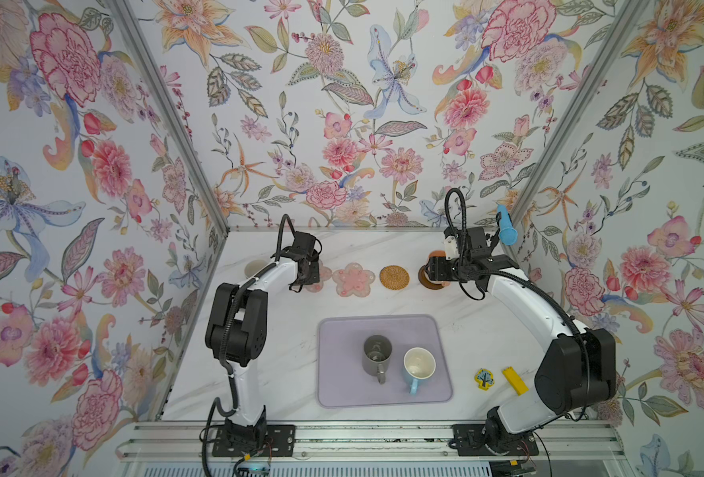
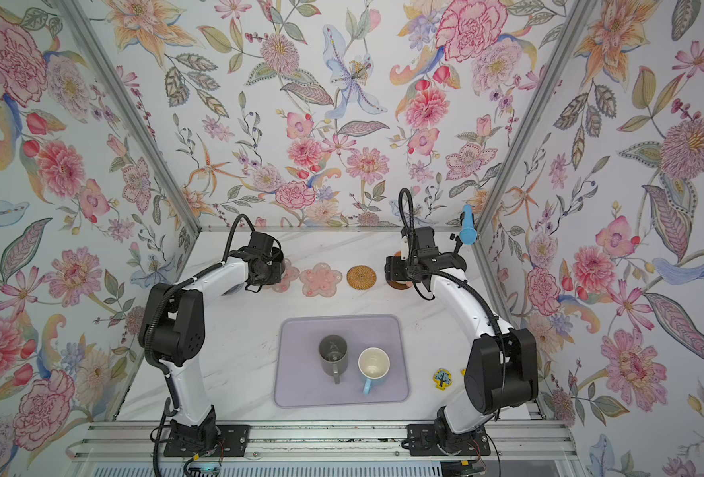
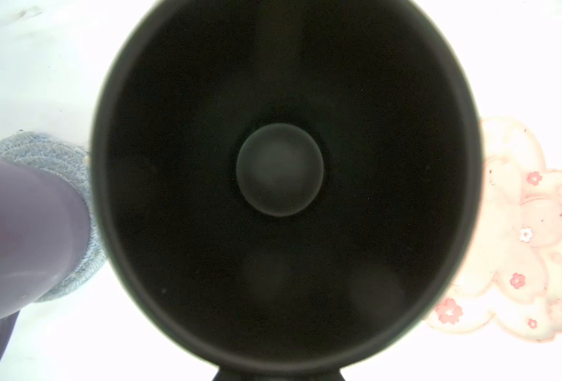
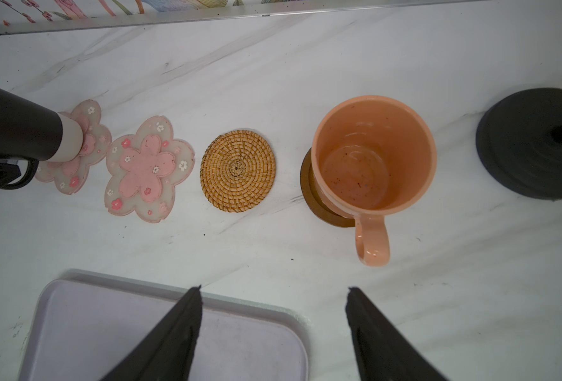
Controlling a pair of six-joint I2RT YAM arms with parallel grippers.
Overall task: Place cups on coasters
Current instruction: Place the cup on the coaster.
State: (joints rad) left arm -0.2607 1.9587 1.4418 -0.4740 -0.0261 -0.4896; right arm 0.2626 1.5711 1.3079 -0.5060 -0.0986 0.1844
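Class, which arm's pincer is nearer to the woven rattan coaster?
Right. The right pincer hovers open by the peach mug, next to the rattan coaster; the left pincer is at the black mug, beyond the empty flower coaster.

— What sits on the white marble counter (image 1: 292,371)?
— A large lavender mat (image 1: 424,330) near the front. To its right, a small yellow piece with a blue tree (image 1: 484,378), with a yellow bar (image 1: 515,380) near it.
— Further back?
— A black round stand base (image 4: 530,145), a blue cylinder (image 1: 506,225) raised in the corner, floral wallpaper (image 1: 342,103) all round.
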